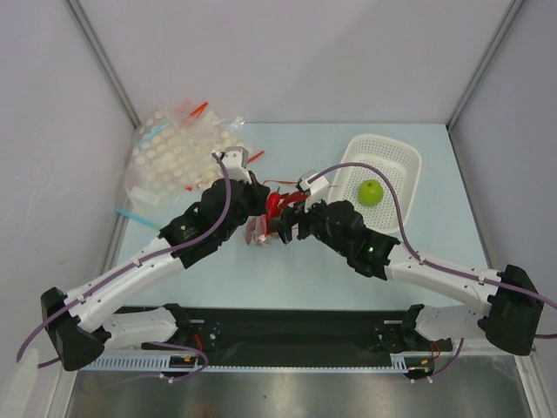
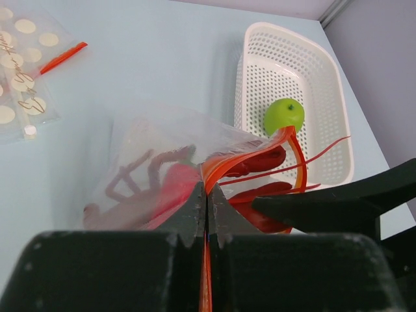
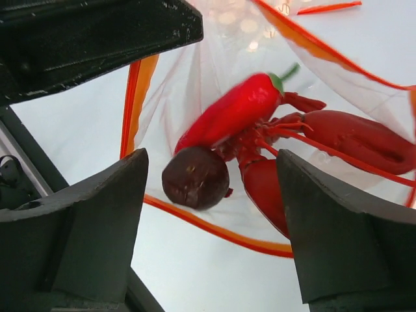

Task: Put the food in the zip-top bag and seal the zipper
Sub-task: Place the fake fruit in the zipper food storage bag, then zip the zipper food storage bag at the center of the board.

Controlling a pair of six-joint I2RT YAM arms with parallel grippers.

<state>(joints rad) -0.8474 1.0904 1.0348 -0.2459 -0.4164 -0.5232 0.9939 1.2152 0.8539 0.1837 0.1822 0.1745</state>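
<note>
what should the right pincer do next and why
Probably nudge the lobster deeper with the open right pincer: its claws sit at the bag mouth and feelers cross the red zipper, which the left pincer pinches.
</note>
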